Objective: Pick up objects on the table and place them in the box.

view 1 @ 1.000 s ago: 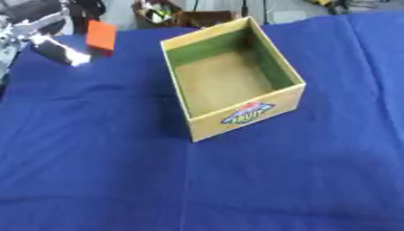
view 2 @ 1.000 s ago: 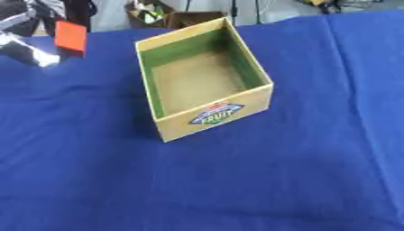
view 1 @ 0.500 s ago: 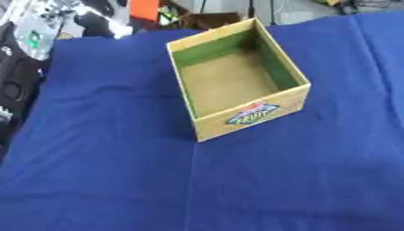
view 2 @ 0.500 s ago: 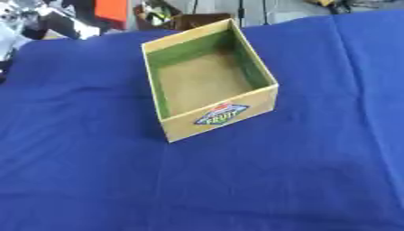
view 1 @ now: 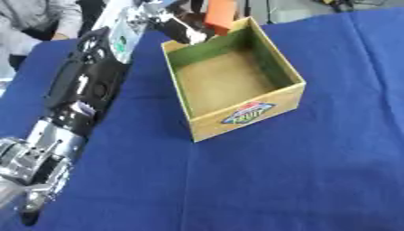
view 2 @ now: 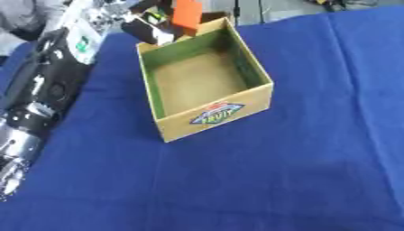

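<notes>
An open cardboard box [view 1: 286,97] with green inner walls and a fruit label on its front stands on the blue cloth, nothing visible inside it. My left arm stretches from the lower left up to the box's far left corner. My left hand [view 1: 177,26] is shut on an orange block [view 1: 220,16], which it holds above the box's far rim. The same orange block [view 2: 187,14] shows in the right eye view, over the middle of the far rim. My right hand is out of sight.
Blue cloth [view 1: 315,171] covers the table in front of and to the right of the box. A person stands beyond the far left edge. Dark clutter lies behind the table's far side.
My left arm has swung right, carrying the orange block from the far left to above the box's far rim.
</notes>
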Controlling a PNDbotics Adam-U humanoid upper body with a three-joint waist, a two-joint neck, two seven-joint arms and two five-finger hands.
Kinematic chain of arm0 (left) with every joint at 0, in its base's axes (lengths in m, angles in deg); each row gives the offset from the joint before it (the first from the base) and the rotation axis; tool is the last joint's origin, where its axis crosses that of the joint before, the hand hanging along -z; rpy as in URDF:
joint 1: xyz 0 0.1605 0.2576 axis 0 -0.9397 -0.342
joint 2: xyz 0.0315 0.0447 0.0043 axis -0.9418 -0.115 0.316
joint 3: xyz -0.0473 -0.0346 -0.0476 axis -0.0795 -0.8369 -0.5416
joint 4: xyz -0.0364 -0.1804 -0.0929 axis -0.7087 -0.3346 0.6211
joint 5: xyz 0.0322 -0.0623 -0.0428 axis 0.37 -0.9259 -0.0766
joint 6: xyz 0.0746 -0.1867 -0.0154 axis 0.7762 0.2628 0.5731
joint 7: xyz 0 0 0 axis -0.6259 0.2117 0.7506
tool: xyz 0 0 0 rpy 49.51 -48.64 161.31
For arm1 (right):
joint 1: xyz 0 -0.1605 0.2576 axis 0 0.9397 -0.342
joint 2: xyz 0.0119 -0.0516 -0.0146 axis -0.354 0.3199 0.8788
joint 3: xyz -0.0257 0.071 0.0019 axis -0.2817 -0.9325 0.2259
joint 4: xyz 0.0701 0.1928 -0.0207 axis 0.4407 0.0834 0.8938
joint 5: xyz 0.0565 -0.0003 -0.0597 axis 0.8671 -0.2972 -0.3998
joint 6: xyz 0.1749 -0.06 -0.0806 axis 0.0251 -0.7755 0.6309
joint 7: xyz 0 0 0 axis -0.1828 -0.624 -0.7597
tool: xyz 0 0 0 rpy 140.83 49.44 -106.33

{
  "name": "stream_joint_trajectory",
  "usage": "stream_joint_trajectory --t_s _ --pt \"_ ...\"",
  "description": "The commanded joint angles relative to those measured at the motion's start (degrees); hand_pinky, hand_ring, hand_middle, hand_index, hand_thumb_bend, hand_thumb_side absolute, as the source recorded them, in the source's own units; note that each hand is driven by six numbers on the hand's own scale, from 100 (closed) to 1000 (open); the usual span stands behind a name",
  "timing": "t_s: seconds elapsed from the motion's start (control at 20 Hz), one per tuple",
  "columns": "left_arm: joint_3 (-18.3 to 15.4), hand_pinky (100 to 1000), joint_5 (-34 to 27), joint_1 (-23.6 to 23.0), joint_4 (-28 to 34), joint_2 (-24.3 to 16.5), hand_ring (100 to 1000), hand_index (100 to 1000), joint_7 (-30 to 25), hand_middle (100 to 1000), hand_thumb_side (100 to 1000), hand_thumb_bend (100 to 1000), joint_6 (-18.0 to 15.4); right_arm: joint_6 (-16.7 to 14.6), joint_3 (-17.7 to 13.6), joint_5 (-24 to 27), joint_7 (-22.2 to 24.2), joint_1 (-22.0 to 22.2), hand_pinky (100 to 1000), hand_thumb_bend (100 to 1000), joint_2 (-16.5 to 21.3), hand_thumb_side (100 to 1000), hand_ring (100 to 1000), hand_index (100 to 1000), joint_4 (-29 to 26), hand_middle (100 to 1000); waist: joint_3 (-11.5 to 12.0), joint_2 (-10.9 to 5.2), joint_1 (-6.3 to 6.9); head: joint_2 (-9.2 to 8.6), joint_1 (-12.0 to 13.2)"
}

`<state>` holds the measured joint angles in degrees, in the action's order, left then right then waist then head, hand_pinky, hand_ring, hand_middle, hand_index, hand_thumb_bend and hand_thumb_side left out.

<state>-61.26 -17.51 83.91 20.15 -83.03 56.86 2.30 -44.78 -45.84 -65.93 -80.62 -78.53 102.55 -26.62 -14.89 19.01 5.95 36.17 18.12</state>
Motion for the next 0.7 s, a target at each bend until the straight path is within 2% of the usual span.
stream_joint_trajectory --t_s 0.05,0.25,0.4,0.55,0.7 --pt "0.62 205 7.73 0.92 -0.43 0.87 539 200 2.93 428 303 100 -0.56 -0.19 0.19 1.19 0.38 -0.88 736 100 1.23 809 601 661 -1.27 498 -0.48 -0.98 -0.48 -0.53 0.55" --pt "1.15 218 16.68 0.74 -3.72 3.25 552 202 5.86 434 296 100 -0.85 -0.51 0.46 2.02 0.70 -1.44 734 100 1.31 808 600 661 -1.27 498 -1.22 -0.84 -0.49 -0.34 0.62" --pt "1.28 179 20.75 0.51 -5.98 4.40 559 208 7.35 444 294 100 -1.27 -0.55 0.55 2.42 0.95 -1.65 735 100 1.29 809 600 661 -1.27 498 -1.43 -0.69 -0.48 -0.13 0.20" --pt "1.40 202 23.23 0.14 -7.67 5.15 570 241 7.50 458 292 100 -1.59 -0.59 0.57 2.62 1.11 -1.76 735 100 1.26 809 600 661 -1.27 498 -1.52 -0.58 -0.53 -0.11 -0.22" --pt "1.42 280 24.33 -0.12 -8.59 5.46 621 471 6.64 524 264 100 -2.07 -0.59 0.56 2.72 1.19 -1.75 735 100 1.21 808 600 660 -1.27 497 -1.51 -0.54 -0.57 -0.04 -0.53"
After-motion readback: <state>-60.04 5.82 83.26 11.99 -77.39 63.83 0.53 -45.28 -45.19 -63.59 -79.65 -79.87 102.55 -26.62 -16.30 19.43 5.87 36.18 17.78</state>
